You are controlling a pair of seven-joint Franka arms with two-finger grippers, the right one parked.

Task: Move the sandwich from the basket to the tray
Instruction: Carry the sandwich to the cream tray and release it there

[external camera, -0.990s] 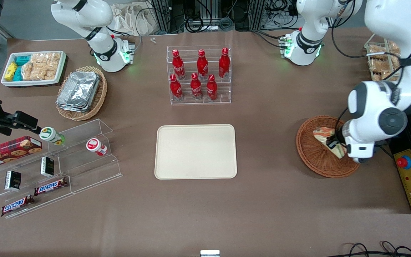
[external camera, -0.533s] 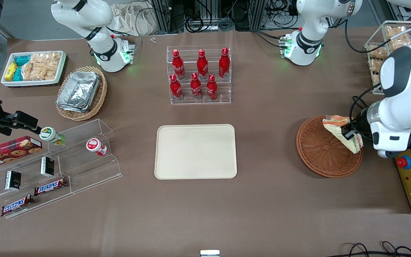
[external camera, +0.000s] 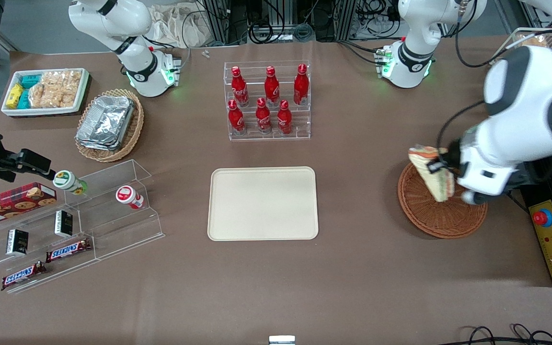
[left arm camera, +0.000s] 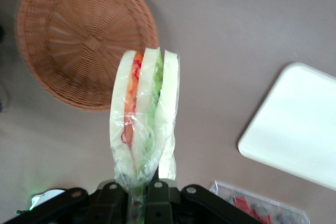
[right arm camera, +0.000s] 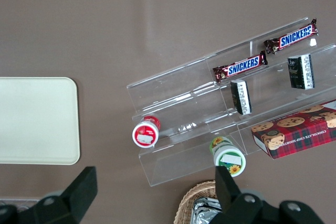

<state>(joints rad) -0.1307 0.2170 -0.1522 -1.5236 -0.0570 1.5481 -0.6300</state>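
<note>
While parked toward the other arm's end of the table: acrylic shelf [external camera: 72, 218] with Snickers bars [external camera: 67, 249] and cookie box [external camera: 12, 203]. At the table's middle, tray [external camera: 262, 203] lying bare, nearer the camera than the rack of red bottles [external camera: 267, 100]. Toward the working arm's end, basket [external camera: 441, 215] resting on the table with nothing in it. Above its rim, gripper [external camera: 436, 165] clamped on the sandwich [external camera: 431, 177], holding it clear of the wicker, wedge [left arm camera: 144, 114] standing on end.
</note>
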